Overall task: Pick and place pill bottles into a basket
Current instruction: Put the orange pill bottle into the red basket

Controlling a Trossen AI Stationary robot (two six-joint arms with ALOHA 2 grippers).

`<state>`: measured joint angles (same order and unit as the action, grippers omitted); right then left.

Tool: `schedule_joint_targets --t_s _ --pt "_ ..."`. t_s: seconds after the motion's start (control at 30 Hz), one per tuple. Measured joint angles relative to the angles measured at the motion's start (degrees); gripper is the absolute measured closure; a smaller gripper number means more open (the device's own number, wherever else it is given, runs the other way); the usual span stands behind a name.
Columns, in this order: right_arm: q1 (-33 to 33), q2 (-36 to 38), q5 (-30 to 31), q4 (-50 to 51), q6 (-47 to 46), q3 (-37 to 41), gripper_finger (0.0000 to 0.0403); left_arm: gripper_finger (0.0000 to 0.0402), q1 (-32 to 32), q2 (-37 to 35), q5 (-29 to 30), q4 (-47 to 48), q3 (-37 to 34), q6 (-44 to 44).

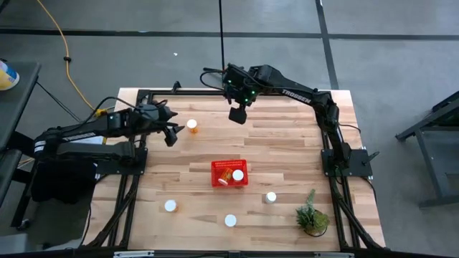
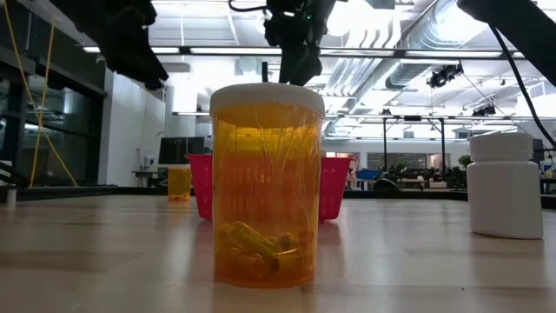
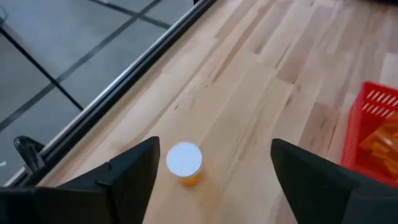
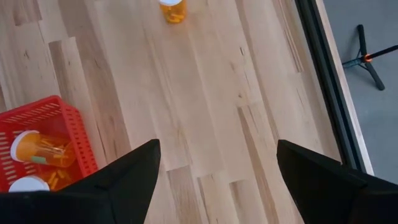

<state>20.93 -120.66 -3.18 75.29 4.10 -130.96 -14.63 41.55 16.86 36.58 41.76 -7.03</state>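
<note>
The left arm reaches in low from the table's left side, its forearm stretched rightward over the table. The left gripper [image 1: 171, 132] hangs above the wood with its two dark fingers [image 3: 134, 171] spread wide and nothing between them. Just beyond its fingertips stands an orange pill bottle with a white cap [image 1: 192, 126], upright and on its own, apart from the fingers. In the left wrist view the same bottle [image 3: 185, 163] sits in the gap ahead of the spread fingers, close to the table's far rail.

The right arm arches from its base on the right side, elbow bent, across the far part of the table. The right gripper [image 1: 237, 114] points down above the boards, fingers [image 4: 127, 174] apart and empty.

The red basket [image 1: 217, 168] sits on the near side of both grippers, roughly between them and nearer the right one. Two bottles are inside it: one lying on its side [image 4: 37, 148], and one showing only its white cap [image 4: 26, 184].

Three more bottles stand loose, well to the near side of the grippers: one at the left [image 1: 170, 206], one in the middle [image 1: 230, 221], one at the right [image 1: 270, 197]. A small green potted plant [image 1: 312, 215] stands by the near right corner.
</note>
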Motion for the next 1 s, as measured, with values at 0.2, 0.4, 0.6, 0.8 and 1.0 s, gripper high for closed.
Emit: schedule_joint_targets --t_s 0.2,0.4,0.6,0.8,1.0 --pt "0.0 0.0 0.05 -0.16 -0.17 0.0 0.0091 0.0048 -0.02 5.8 0.02 1.74 0.0 0.74" --pt "-0.02 0.0 0.02 -0.12 -0.61 0.0 0.0091 0.0048 -0.02 10.71 -0.63 2.38 0.01 -0.24" --pt "-0.14 0.0 -1.59 0.2 -0.65 0.0 0.0091 0.0048 -1.25 12.08 -1.26 2.78 0.0 -0.19" --pt "-0.95 0.0 -1.22 0.74 0.07 0.0 0.0091 0.0048 -11.32 12.11 -12.16 0.08 -0.54 2.11" --pt "-1.44 0.0 -1.1 0.78 0.26 0.0 0.0091 0.0048 -22.78 13.6 -30.78 -0.51 -0.59 2.29"
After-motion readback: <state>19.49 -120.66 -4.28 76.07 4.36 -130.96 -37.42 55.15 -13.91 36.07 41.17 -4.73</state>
